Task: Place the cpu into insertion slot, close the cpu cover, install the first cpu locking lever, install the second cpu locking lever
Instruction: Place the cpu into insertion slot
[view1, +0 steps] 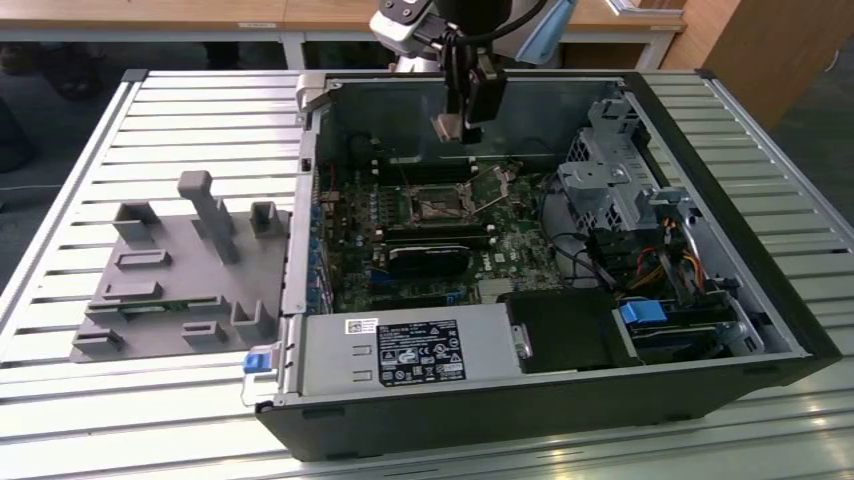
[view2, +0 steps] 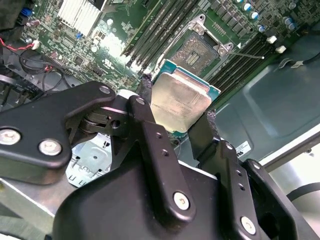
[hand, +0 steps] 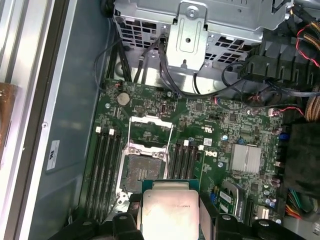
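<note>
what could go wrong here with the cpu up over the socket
The gripper grips the cpu only by its edges above the open insertion slot; a slip could drop it onto the bare contacts. The cpu cover lies flipped open beside the slot, where the gripper might snag it.

In the first wrist view I see the chip (hand: 170, 205) cut off by the frame edge, its sides covered by the end effector (hand: 170, 222). The socket (hand: 142, 170) rim nearest the end effector sits hidden behind the chip.
</note>
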